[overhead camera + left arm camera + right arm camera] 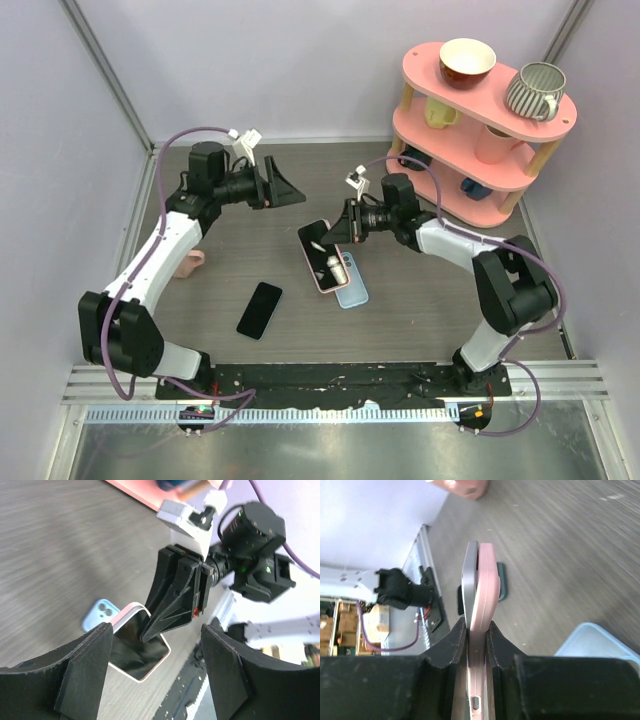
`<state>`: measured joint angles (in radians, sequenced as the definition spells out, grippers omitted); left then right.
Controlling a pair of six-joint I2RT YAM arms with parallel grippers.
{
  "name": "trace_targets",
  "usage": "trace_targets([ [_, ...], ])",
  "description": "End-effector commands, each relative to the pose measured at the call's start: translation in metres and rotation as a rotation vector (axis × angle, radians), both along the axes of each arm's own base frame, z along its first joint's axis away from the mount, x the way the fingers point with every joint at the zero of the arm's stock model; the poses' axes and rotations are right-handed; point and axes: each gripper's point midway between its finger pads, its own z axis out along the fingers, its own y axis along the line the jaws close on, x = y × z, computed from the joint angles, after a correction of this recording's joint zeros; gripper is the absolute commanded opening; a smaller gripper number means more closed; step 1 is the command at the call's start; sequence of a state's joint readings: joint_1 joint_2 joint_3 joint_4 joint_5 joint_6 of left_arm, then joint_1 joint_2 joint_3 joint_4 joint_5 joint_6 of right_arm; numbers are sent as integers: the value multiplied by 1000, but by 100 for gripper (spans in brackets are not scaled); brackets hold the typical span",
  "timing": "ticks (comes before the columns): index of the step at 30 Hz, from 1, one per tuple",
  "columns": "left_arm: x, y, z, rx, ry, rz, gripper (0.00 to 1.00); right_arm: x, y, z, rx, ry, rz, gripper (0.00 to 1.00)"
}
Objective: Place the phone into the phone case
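Note:
My right gripper is shut edge-on across a grey phone and a pink phone case, holding both well above the table. At the far end the phone's edge stands slightly off the case. From above, the pink-rimmed phone shows its dark screen. In the left wrist view the same phone hangs from the right gripper's fingers. My left gripper is open and empty, raised to the left of the phone and pointing at it.
A light blue case lies on the table beside the held phone. A black phone lies nearer the front. A pink object sits under the left arm. A pink shelf with cups stands back right.

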<state>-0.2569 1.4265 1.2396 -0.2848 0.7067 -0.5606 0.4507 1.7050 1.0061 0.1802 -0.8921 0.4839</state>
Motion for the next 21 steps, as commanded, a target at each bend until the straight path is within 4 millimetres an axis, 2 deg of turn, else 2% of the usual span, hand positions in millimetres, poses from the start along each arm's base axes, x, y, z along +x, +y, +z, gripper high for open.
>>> trace_targets([
  [1, -40, -22, 9, -149, -38, -289, 75, -32, 4, 66, 162, -195, 173, 1],
  [6, -54, -22, 9, -164, -55, -335, 74, -54, -3, 105, 236, -318, 233, 1],
  [14, -74, -33, 24, -268, -38, -450, 75, -61, -5, 128, 267, -375, 246, 1],
  [16, -78, -40, 21, -273, -14, -475, 73, -61, -5, 132, 277, -375, 242, 1],
  [20, -83, -44, 17, -285, 39, -499, 59, -57, -3, 138, 286, -382, 238, 1],
  [21, -83, -44, 16, -288, 53, -493, 53, -55, -2, 142, 287, -387, 235, 1],
])
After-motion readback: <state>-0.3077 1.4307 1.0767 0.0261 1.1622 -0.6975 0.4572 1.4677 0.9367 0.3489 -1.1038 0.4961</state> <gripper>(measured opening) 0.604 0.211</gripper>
